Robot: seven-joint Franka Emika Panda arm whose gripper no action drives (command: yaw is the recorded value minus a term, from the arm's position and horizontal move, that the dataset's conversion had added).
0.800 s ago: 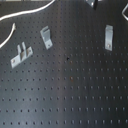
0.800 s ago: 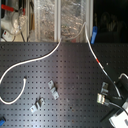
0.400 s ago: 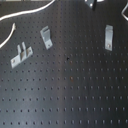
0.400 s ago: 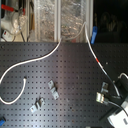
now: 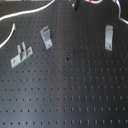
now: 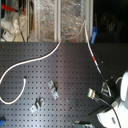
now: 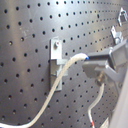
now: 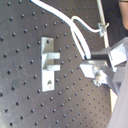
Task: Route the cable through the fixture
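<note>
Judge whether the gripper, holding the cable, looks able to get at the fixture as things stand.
Probably yes. In the first wrist view the gripper holds the cable right at the fixture, and nothing stands between them on the board.

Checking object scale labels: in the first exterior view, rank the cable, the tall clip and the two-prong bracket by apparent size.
1. cable, by far the longest.
2-3. fixture and two-prong bracket look alike; their distances from the camera differ, so unranked.

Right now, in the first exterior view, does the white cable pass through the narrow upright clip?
No. In the first exterior view the narrow upright clip stands alone on the board, and the white cable runs apart from it.
</note>
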